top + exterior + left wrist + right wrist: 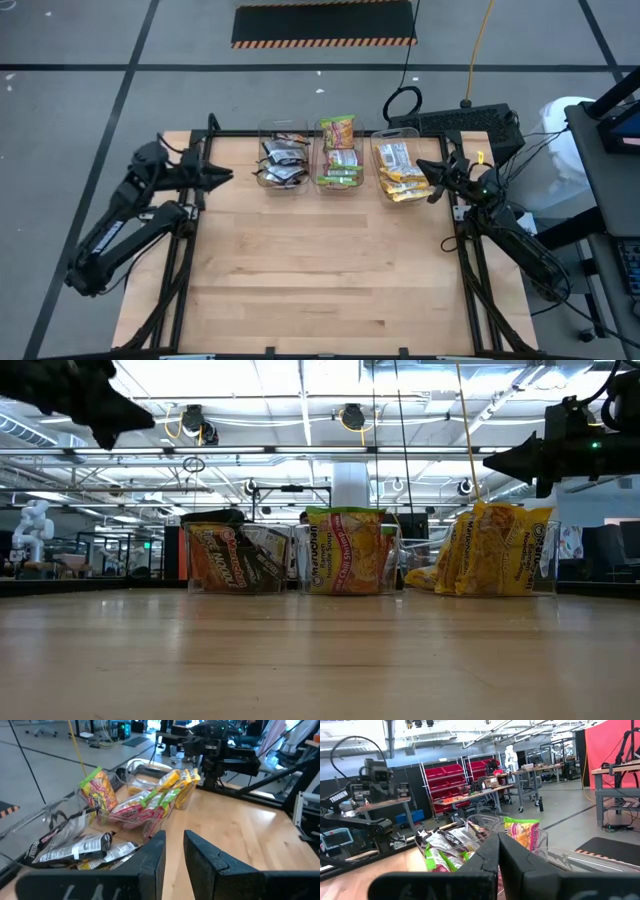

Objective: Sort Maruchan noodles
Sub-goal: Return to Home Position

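- Spanning the high view, the pale wooden desk (320, 290) carries three clear bins in a row along its far edge.
- Left arm (130, 220): folded over the desk's left side, reaching toward the row.
- Right arm (510, 235): folded over the desk's right side, also reaching toward the row.
- Left bin (284, 128), nearest the left arm: holds the black packets (283, 168), lying in a loose heap.
- Middle bin (318, 140): holds the green-and-pink packets (340, 165). One of them stands upright at the far end.
- Right bin (392, 133), nearest the right arm: holds the yellow packets (402, 178), leaning together on edge.
- No Maruchan packet lies on the bare desk; each colour sits in its own bin.
- Left pincer (174, 837): raised above the desk near the left bin. Its fingers are set narrowly apart, with wood showing through the gap, and it holds nothing.
- Right pincer (498, 840): raised just beside the right bin. Its fingers are pressed together and it holds nothing.
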`<move>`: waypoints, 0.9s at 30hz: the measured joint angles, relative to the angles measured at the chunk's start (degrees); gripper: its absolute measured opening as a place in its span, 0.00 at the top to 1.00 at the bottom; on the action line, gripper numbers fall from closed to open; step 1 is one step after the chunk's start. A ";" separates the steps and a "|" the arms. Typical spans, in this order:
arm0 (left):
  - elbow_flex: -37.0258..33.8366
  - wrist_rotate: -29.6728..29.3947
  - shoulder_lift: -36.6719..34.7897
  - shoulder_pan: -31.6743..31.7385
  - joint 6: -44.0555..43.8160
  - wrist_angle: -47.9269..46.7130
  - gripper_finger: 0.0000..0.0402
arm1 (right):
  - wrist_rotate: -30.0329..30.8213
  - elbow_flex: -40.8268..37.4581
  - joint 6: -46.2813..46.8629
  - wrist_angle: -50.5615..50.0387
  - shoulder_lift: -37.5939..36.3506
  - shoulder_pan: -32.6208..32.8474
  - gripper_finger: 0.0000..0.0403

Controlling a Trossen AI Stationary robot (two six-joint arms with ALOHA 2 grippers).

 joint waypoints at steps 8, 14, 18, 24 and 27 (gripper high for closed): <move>-12.74 1.20 -0.02 0.02 -5.62 21.95 0.82 | 0.00 -0.02 -0.01 0.00 0.00 0.00 1.00; -21.43 1.22 0.00 0.01 -11.31 37.42 0.82 | 0.01 -0.02 -0.22 -0.02 0.00 0.00 1.00; -25.62 1.22 0.00 0.02 -13.27 43.99 0.82 | 0.02 -0.04 -0.24 -0.04 0.00 0.00 1.00; -29.55 2.55 0.00 0.00 -15.24 47.94 0.82 | 0.52 -0.04 -0.24 -0.04 0.00 0.00 1.00; -29.92 4.96 0.00 -0.02 -15.38 48.12 0.82 | 3.17 -0.04 -0.25 -0.18 0.00 -0.02 1.00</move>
